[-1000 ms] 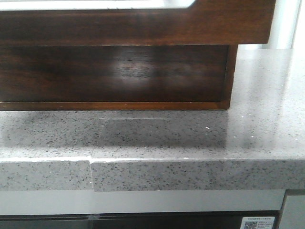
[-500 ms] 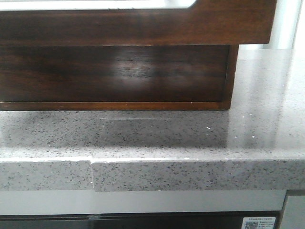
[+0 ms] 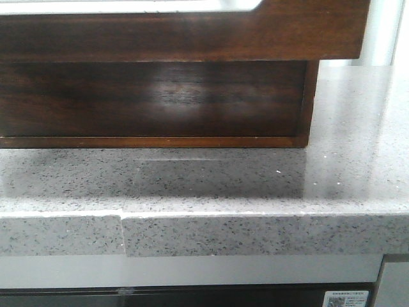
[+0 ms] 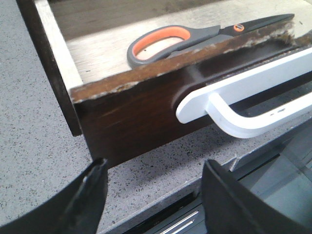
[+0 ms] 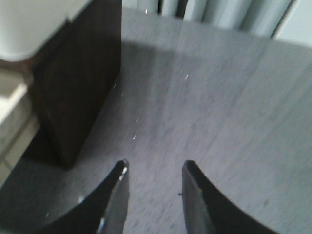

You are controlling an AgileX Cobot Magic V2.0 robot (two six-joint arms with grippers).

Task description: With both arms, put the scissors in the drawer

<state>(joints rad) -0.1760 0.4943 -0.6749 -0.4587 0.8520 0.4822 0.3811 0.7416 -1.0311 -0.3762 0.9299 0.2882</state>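
The orange-and-grey-handled scissors point(image 4: 195, 38) lay inside the pulled-out dark brown wooden drawer point(image 4: 141, 114), behind its white bar handle point(image 4: 243, 105). The left gripper point(image 4: 153, 195) gaped wide and empty; the right gripper point(image 5: 153, 187), somewhat blurred, seemed narrower, also empty, above the grey speckled counter point(image 3: 255, 182).

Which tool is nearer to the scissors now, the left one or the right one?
Left. The left tool hangs open just outside the drawer, whose scissors lie inside. The right tool is open over bare counter, with no scissors in its view.
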